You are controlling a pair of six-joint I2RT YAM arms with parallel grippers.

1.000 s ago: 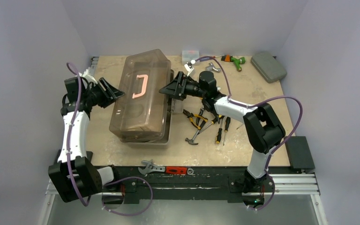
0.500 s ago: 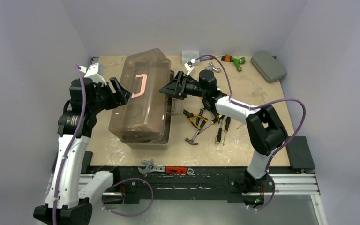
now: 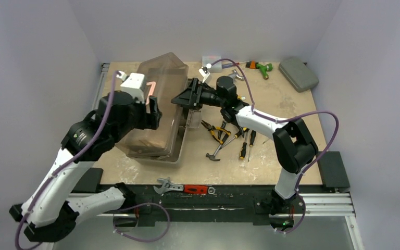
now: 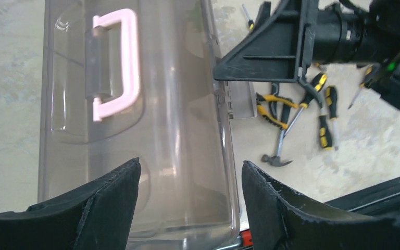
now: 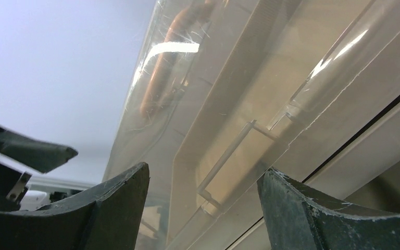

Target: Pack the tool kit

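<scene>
The beige-tan toolbox (image 3: 161, 112) lies at the left middle of the table, its translucent lid (image 4: 151, 104) tilted up on the right side. The pale pink handle (image 3: 150, 96) sits on the lid and also shows in the left wrist view (image 4: 119, 62). My left gripper (image 3: 154, 112) hovers open above the lid near the handle, holding nothing. My right gripper (image 3: 176, 99) is open at the lid's right edge, with the lid's underside (image 5: 250, 104) close before its jaws (image 5: 203, 171). Pliers (image 3: 213, 130), a hammer (image 3: 215, 151) and screwdrivers (image 3: 247, 143) lie on the table right of the box.
A small clear box (image 3: 211, 59), a green-and-orange tool (image 3: 259, 66) and a flat grey-green case (image 3: 298, 73) lie along the back edge. A red-handled wrench (image 3: 183, 188) rests on the front rail. A black block (image 3: 336, 169) sits at the right edge.
My left arm has risen and swung right, from beside the toolbox to above its lid. The lid has tipped up on its right side. My right gripper has shifted slightly left.
</scene>
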